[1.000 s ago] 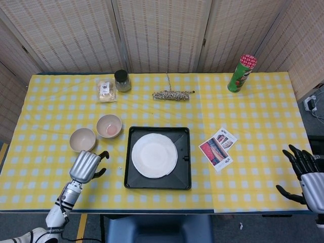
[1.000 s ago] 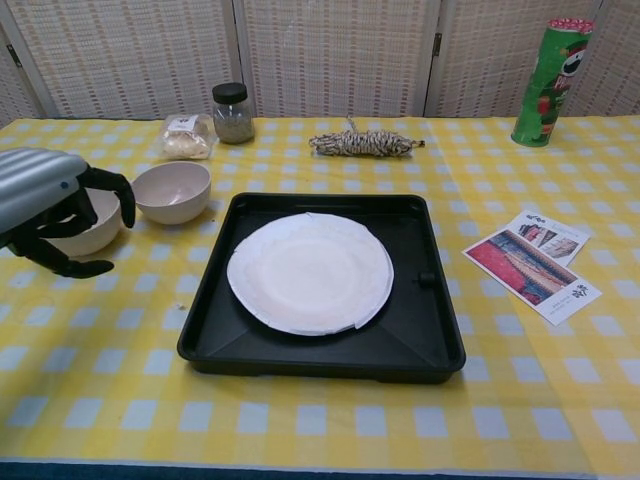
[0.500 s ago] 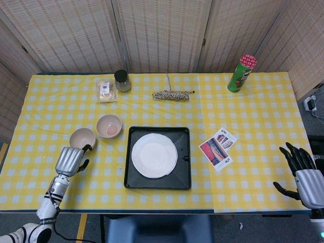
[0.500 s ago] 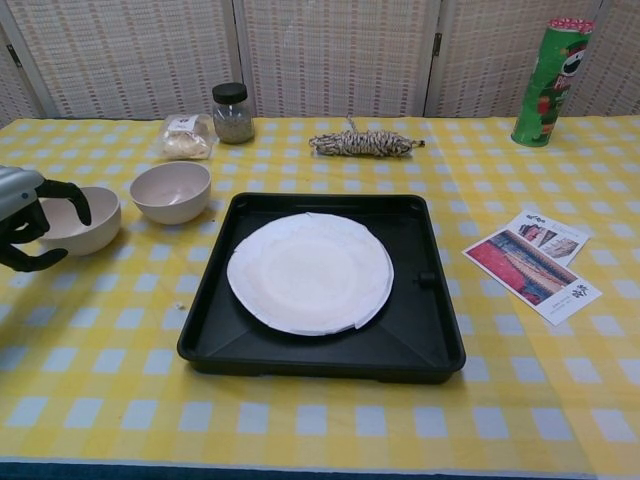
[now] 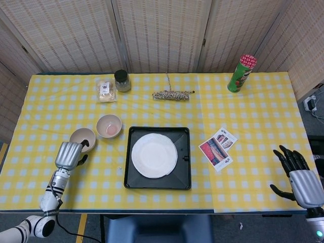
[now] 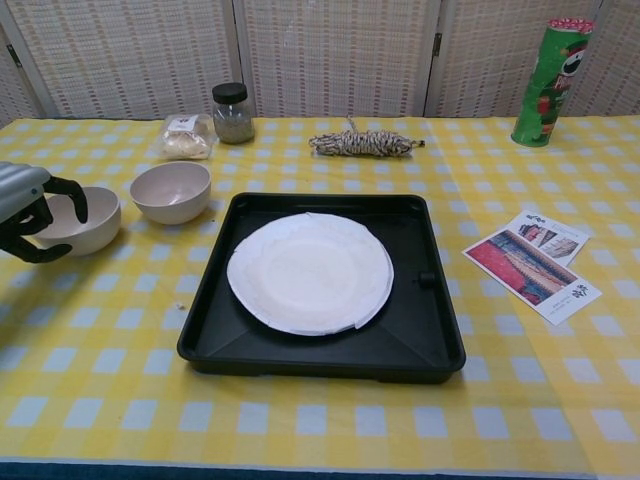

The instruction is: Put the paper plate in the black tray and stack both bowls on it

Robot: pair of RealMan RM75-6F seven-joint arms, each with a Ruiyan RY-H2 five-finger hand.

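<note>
The white paper plate (image 5: 154, 155) (image 6: 310, 272) lies flat in the black tray (image 5: 132, 132) (image 6: 440, 335) at mid-table. Two beige bowls stand left of the tray: the nearer bowl (image 5: 82, 135) (image 6: 85, 222) and the farther bowl (image 5: 109, 125) (image 6: 172, 190), which holds nothing. My left hand (image 5: 70, 154) (image 6: 28, 208) is at the nearer bowl's near rim, fingers (image 6: 72, 192) hooked over it into the bowl, thumb outside; the bowl rests on the table. My right hand (image 5: 297, 176) hovers with fingers spread off the table's right front corner, holding nothing.
At the back stand a dark-lidded jar (image 5: 122, 80), a wrapped snack (image 5: 106, 90), a bundle of twine (image 5: 173, 94) and a green chips can (image 5: 241, 73). A printed leaflet (image 5: 218, 149) lies right of the tray. The cloth is yellow-checked.
My left hand swung left from beside the tray to the nearer bowl, and its fingers now reach over the rim. My right hand drifted slightly down and left.
</note>
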